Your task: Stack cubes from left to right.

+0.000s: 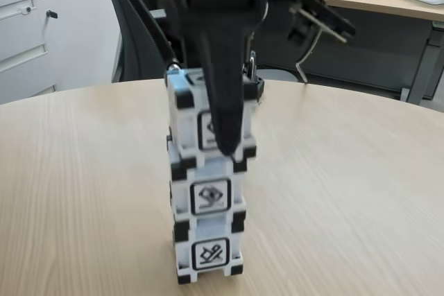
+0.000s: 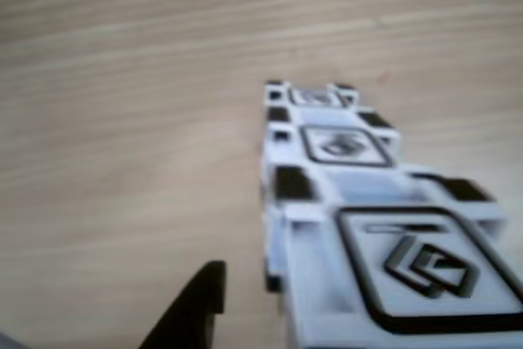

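In the fixed view the three cubes stand in one column on the wooden table [image 1: 361,192] — bottom cube [image 1: 208,253], middle cube [image 1: 208,197], top cube [image 1: 191,119]. The gripper [image 1: 223,145] hangs over the top cube's front face — it is not clamping it.

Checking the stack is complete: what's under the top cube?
Under the top white plastic cube with black corners sit two alike cubes, middle and bottom, on the wooden table. The black gripper covers part of its front.
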